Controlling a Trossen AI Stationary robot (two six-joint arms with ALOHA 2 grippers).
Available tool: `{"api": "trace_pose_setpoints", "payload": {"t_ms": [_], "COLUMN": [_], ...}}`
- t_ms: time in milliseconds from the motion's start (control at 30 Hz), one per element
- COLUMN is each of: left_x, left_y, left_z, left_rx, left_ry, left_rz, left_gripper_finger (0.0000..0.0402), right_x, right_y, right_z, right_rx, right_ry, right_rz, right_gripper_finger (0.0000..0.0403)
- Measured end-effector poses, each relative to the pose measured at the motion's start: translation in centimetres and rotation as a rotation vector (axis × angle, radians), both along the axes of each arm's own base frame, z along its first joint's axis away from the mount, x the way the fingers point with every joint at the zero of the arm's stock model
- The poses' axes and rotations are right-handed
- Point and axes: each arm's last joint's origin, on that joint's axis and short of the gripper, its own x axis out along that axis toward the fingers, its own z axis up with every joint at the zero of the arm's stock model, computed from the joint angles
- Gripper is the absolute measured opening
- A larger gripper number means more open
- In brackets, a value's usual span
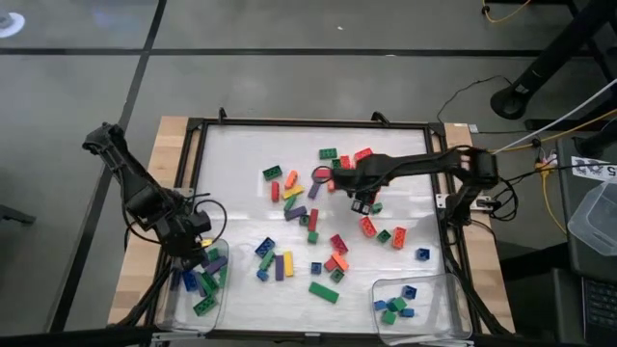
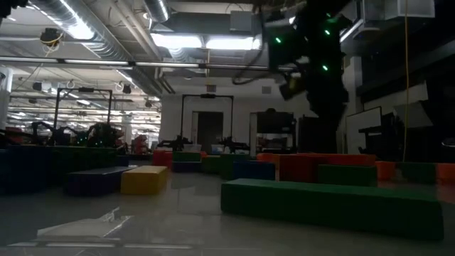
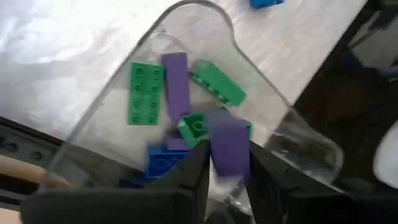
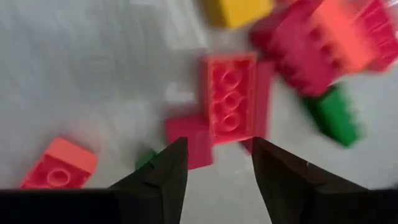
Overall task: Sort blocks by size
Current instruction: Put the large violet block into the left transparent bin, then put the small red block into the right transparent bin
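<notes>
Showing no readable writing on blocks (image 1: 289, 207).

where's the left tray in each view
high: left tray at the table's lower left corner, under the left claw.
low: cannot tell.
left wrist: tray rim around green, blue and purple blocks.
right wrist: not in it.
Shared landmark: purple block between the claw's fingers.
</notes>
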Motion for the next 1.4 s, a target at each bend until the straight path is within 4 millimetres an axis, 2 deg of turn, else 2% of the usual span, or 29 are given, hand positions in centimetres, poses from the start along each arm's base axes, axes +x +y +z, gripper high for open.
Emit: {"api": "trace_pose_setpoints", "payload": {"t_ms": [133, 433, 867, 1067, 1400], "left_x": [0.3, 1.2, 1.3, 1.3, 1.3], "left_y": [-0.4, -1.2, -1.3, -1.3, -1.3], "left_z": [-0.6, -1.6, -1.8, -1.8, -1.8], "left_rx": [0.054, 0.112, 0.119, 0.119, 0.124], "left_ry": [0.031, 0.058, 0.065, 0.065, 0.06], "left_rz": [-0.028, -0.071, -0.071, -0.071, -0.068], "left_gripper_finger": [0.011, 0.0166, 0.017, 0.017, 0.017], "right_x": [-1.1, -0.4, -0.2, -0.7, -1.1], "right_y": [-0.3, -0.6, -0.3, -0.2, 0.0], "right_z": [-2.1, -2.1, -1.3, -1.9, -3.1], "right_rx": [0.046, -0.006, 0.08, 0.089, 0.147], "right_ry": [-0.008, -0.081, -0.063, -0.045, -0.083], "right_rz": [-0.018, 0.012, 0.004, -0.072, -0.106], "right_gripper_finger": [0.0175, 0.0175, 0.0175, 0.0175, 0.0175]}}
